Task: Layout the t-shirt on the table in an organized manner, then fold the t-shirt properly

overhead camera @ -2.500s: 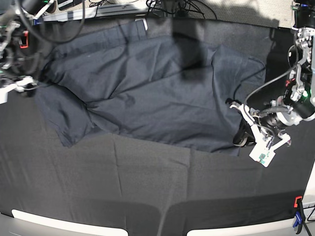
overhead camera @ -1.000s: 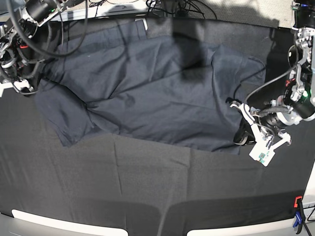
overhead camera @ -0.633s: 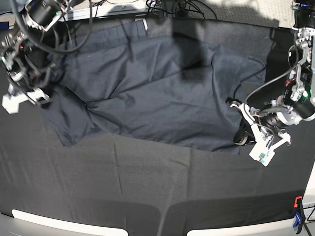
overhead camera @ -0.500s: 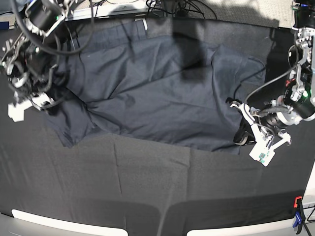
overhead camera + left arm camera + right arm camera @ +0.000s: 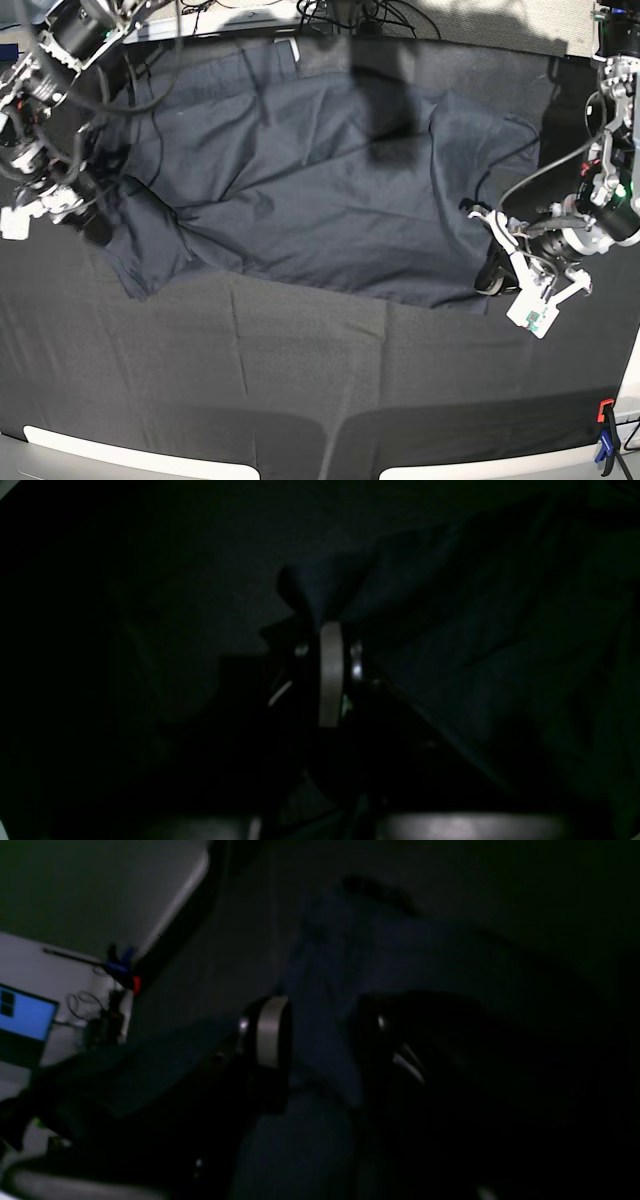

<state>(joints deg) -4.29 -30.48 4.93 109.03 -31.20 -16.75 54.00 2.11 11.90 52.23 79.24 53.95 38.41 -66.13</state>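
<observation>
While the left hand (image 5: pixel 490 275) pinches its hem, the t-shirt (image 5: pixel 320 170) sprawls leftward.

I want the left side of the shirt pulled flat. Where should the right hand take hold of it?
Grip the t-shirt at the bunched sleeve edge by the right hand, coming from the table's outer side. The cloth there is gathered and raised, so the fingers could probably close on it.

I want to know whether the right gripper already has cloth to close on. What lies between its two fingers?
In the right wrist view, a fold of the dark navy thin t-shirt runs up between the parted fingers of the right gripper.
</observation>
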